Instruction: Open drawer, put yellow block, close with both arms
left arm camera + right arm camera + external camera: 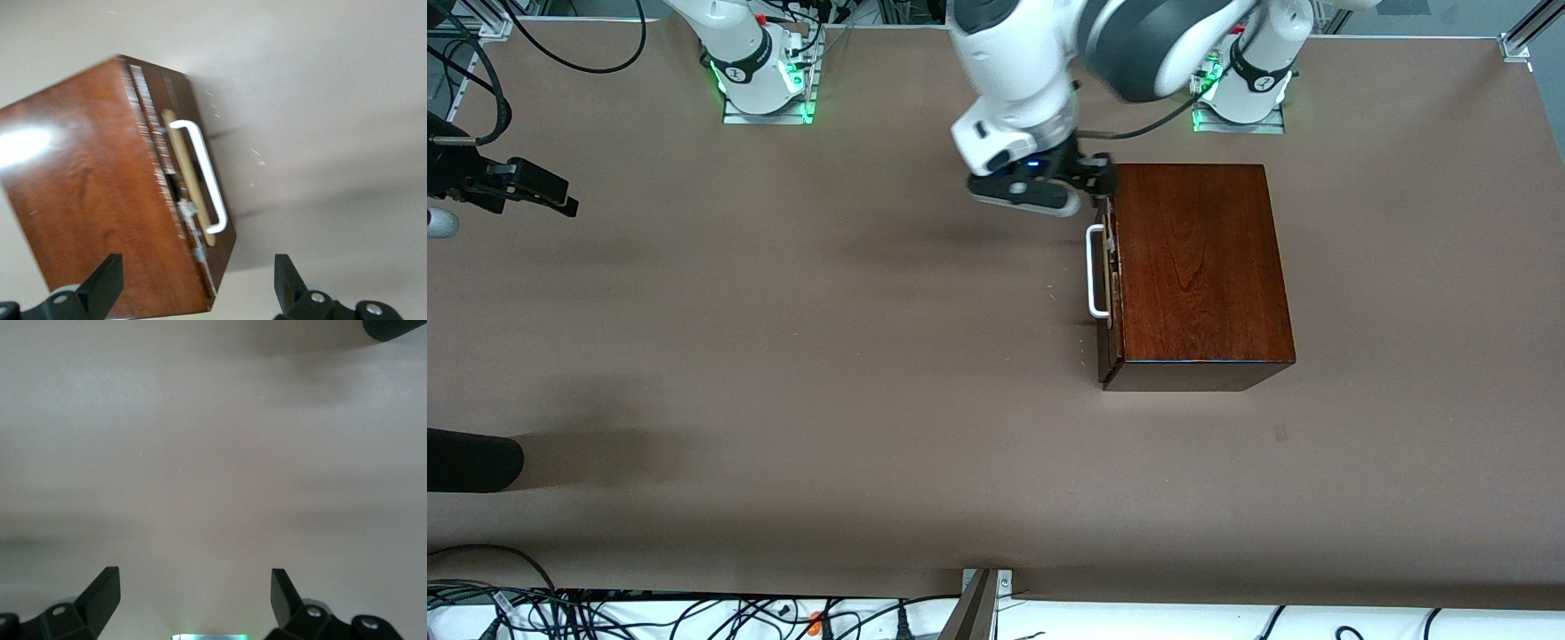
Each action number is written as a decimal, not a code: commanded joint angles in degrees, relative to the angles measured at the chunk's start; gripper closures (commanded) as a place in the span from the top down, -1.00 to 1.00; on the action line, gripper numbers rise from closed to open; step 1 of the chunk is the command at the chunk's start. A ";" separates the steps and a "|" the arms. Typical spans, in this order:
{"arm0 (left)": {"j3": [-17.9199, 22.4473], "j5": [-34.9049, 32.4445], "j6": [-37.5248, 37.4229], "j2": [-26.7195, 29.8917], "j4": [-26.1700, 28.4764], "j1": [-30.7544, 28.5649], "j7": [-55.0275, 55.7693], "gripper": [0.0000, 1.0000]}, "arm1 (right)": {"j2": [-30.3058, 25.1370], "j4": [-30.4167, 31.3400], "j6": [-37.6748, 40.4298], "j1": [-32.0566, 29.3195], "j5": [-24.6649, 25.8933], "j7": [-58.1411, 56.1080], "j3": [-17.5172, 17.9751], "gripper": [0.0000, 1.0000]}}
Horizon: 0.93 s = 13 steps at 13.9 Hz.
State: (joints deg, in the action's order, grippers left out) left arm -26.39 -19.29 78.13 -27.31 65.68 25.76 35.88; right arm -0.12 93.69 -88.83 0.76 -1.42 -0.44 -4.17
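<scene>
The dark mahogany box (1200,267) stands toward the left arm's end of the table. Its drawer (1110,293) sits almost flush in the box, and a thin pale strip shows beside the white handle (1094,271). My left gripper (1089,182) is open and empty. It hovers by the box's upper corner on the drawer side, the corner farthest from the front camera. The left wrist view shows its open gripper (197,267) over the box (87,200) and the handle (203,170). My right gripper (193,577) is open and empty over bare table, at the right arm's end (551,197). The yellow block is out of view.
A black rounded object (471,462) lies at the table edge at the right arm's end, nearer the front camera. It also shows in the right wrist view (397,328). The brown tabletop (827,356) is bare. Cables run along the edges.
</scene>
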 commanded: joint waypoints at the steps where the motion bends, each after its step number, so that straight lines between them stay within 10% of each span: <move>1: -0.24 3.36 -1.05 4.35 0.67 -5.78 7.07 1.00 | -0.49 -0.88 2.15 -1.02 0.72 -0.71 0.48 1.00; 6: 1.07 11.45 -1.75 13.14 6.12 -17.04 8.95 1.00 | 0.82 -1.05 1.38 -0.67 0.37 -0.35 0.92 1.00; 13: 20.65 19.72 1.66 25.89 19.99 -17.06 -16.77 1.00 | 2.58 -1.32 -0.64 0.21 0.54 0.52 1.01 1.00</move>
State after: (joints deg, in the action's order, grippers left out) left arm -9.57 -1.92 76.42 -7.13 77.92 8.66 26.02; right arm 2.09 93.51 -89.66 0.98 -1.41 -0.40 -3.39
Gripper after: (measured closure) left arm 0.000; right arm 0.000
